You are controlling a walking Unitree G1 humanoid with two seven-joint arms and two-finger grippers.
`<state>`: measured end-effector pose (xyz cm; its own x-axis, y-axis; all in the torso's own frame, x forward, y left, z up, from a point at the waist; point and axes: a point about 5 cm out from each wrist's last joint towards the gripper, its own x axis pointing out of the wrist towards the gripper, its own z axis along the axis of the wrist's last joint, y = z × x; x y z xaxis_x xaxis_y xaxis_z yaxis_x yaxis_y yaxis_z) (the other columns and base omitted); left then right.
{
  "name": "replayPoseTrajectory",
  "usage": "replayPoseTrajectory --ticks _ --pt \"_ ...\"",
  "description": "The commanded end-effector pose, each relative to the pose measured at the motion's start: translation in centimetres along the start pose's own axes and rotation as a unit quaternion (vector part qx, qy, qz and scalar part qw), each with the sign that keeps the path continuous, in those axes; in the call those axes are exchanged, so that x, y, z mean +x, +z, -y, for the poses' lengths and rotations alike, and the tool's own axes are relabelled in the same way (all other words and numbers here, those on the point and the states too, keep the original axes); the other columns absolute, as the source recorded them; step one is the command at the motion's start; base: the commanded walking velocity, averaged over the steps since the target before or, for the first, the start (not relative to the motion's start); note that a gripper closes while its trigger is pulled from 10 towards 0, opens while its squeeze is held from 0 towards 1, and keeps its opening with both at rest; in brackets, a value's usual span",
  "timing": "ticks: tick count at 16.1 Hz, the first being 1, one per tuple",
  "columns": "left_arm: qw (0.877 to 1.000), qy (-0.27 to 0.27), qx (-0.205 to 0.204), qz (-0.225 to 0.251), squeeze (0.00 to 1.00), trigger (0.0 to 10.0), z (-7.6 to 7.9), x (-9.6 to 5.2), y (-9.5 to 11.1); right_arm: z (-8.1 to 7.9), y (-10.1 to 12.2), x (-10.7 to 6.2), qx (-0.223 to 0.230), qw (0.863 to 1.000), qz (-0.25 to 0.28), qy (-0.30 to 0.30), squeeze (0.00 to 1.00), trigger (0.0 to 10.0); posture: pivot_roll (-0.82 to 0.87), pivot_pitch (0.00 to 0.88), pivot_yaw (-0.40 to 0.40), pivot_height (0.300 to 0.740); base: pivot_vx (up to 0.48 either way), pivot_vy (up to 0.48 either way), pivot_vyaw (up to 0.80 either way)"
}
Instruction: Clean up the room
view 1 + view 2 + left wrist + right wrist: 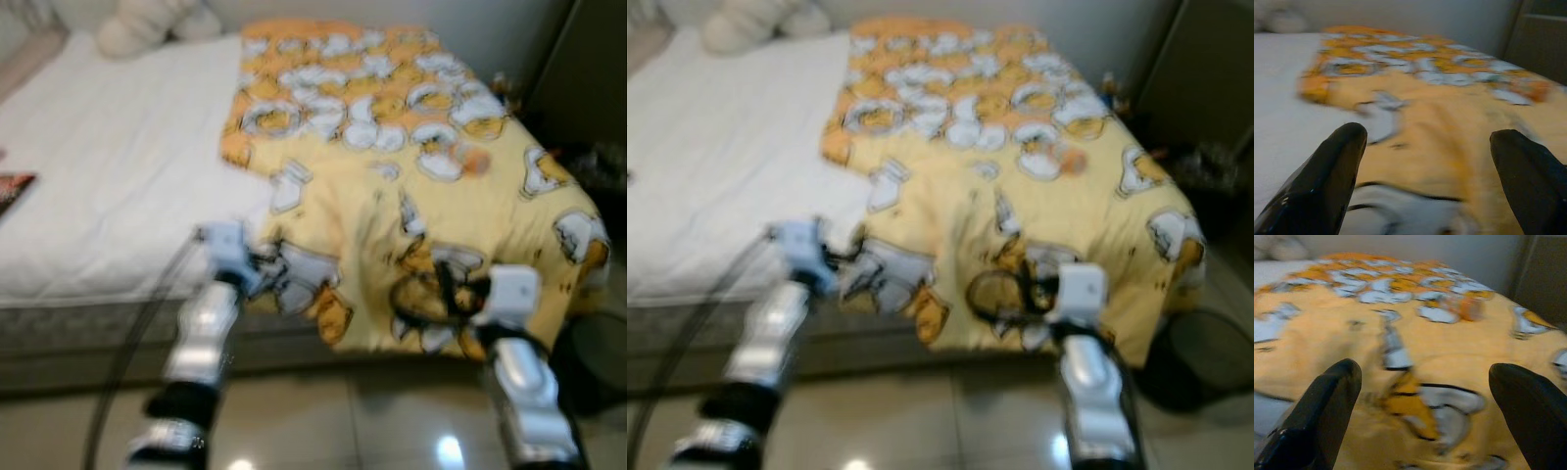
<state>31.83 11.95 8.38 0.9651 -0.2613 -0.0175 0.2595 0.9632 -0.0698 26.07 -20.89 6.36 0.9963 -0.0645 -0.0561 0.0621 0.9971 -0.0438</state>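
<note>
A yellow blanket (392, 147) printed with white and orange cartoon figures covers the right half of the bed and hangs over its near edge. My left gripper (1427, 161) is open, its fingers (1327, 171) spread just over the blanket's near left corner (294, 274). My right gripper (1425, 401) is open too, held over the hanging blanket edge (441, 304) further right. Both silver arms reach up from the floor toward the bed edge. The pictures are blurred.
A white mattress (108, 166) lies bare on the left, with a cream plush toy (147, 24) at the head. A reddish flat thing (12, 188) sits at the far left. Dark clutter (598, 162) stands right of the bed. Glossy tiled floor (333, 421) lies below.
</note>
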Motion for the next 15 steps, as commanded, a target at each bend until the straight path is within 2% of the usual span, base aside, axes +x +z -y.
replayPoseTrajectory --ticks 1,2,5,7,10,12,13,14,15 --pt "1.0 0.014 0.012 -0.004 0.0 10.0 -1.4 -0.6 0.0 -0.9 0.5 0.4 0.006 1.0 0.01 0.011 0.0 10.0 -0.01 0.0 0.036 0.74 0.337 -0.337 0.0" --pt "1.0 0.014 0.012 -0.006 0.0 10.0 -1.4 -0.7 -0.1 -1.0 0.5 0.4 0.008 1.0 0.011 0.011 0.0 10.0 -0.01 0.0 0.037 0.74 0.337 -0.337 0.0" --pt "0.999 0.024 -0.024 -0.009 0.0 10.0 -0.5 -0.4 -0.4 -1.3 0.5 0.3 0.028 0.999 0.013 0.018 0.0 10.0 -0.01 0.0 0.038 0.74 0.339 -0.336 0.0" --pt "1.0 0.016 -0.018 -0.009 0.0 10.0 0.0 -0.6 -0.4 -1.3 0.4 0.2 0.024 0.999 0.011 0.019 0.0 10.0 -0.01 0.0 0.041 0.74 0.339 -0.336 0.0" --pt "0.999 0.029 -0.005 -0.012 0.0 10.0 -0.4 -1.2 -0.7 -1.4 0.5 0.3 0.024 0.999 0.01 0.021 0.0 10.0 -0.01 0.0 0.042 0.74 0.339 -0.336 0.0" --pt "0.999 0.034 0.004 -0.024 0.0 10.0 -0.5 -2.2 -1.4 -1.4 0.5 0.1 0.014 0.999 0.009 0.037 0.0 10.0 -0.01 0.0 0.041 0.74 0.341 -0.334 0.0" --pt "0.997 0.034 0.027 -0.056 0.0 10.0 -2.1 -3.7 -1.8 -1.6 0.3 -0.6 0.003 0.998 0.001 0.068 0.0 10.0 -0.01 0.0 0.034 0.74 0.337 -0.337 0.0" --pt "0.996 0.015 0.023 -0.09 0.0 10.0 -2.7 -4.8 -2.4 -1.6 0.0 -1.3 -0.005 0.996 -0.008 0.09 0.0 10.0 0.0 0.0 0.027 0.74 0.341 -0.334 0.0" --pt "0.995 -0.01 0.041 -0.092 0.0 10.0 -2.7 -5.5 -2.1 -1.3 -0.7 -2.2 -0.012 0.995 -0.022 0.096 0.0 10.0 0.0 0.0 0.024 0.74 0.382 -0.285 0.0"
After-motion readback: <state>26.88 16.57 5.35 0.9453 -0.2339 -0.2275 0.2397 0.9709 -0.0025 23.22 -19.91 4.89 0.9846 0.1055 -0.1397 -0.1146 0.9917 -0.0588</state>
